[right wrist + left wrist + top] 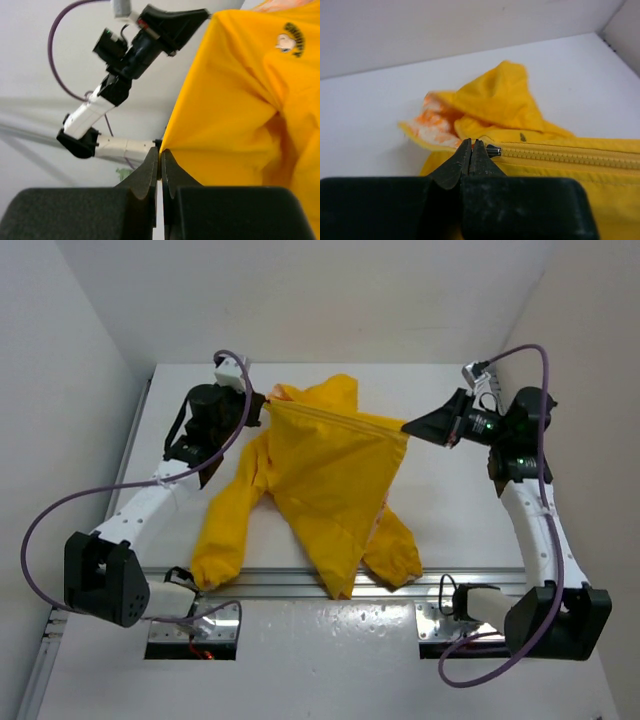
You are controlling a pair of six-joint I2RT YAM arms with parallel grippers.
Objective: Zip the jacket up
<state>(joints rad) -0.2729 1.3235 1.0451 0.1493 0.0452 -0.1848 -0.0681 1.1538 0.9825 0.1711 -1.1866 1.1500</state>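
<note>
Now, left gripper: pinched shut on jacket by the slider.
right gripper: clamped on hem corner.
advice: zipper to be kept taut.

A white table sits at centre, with plain white walls at 9, 12 and 3 o'clock. A metal rail runs at 6 o'clock.

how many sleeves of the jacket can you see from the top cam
2. One sleeve runs down the left side to the near edge; the other sleeve shows at lower right, partly under the jacket body.
</note>
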